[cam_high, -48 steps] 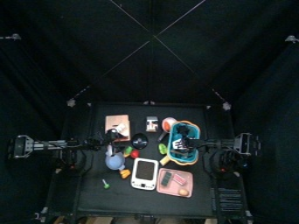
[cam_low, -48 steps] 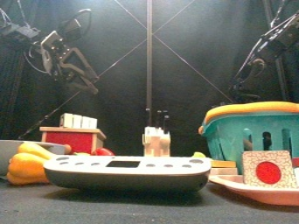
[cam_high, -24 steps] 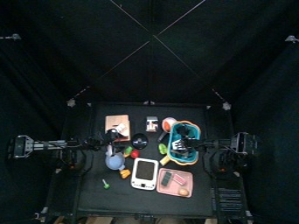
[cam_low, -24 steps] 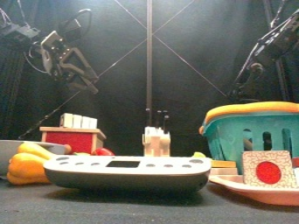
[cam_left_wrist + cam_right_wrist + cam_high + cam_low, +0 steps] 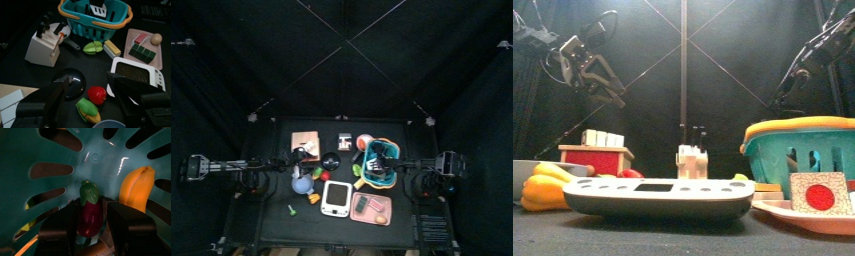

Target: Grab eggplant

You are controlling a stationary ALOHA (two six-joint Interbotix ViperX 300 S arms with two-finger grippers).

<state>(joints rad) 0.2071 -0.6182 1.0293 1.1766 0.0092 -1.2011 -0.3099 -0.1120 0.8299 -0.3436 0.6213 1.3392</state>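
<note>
The eggplant (image 5: 91, 213), dark purple with a green cap, lies on its side inside the teal basket (image 5: 40, 158) next to a yellow banana (image 5: 136, 188). My right gripper (image 5: 92, 220) is down in the basket with its jaws still mostly open at the eggplant's two sides. In the top view the right gripper (image 5: 393, 167) is over the basket (image 5: 372, 178). In the front view the basket (image 5: 784, 158) hides it. My left gripper (image 5: 93, 85) is open and empty, held above the table's left side (image 5: 591, 75).
Beside the basket (image 5: 93, 20) are a knife block (image 5: 45, 47), a pink tray (image 5: 127, 46) of food, a white toy cooktop, a black dome (image 5: 70, 82), a red tomato (image 5: 97, 94) and a yellow ear of corn with a green husk (image 5: 88, 110). A red box (image 5: 596, 158) stands back left.
In the front view the right arm's upper link is in about the same place. The left arm has not moved.
</note>
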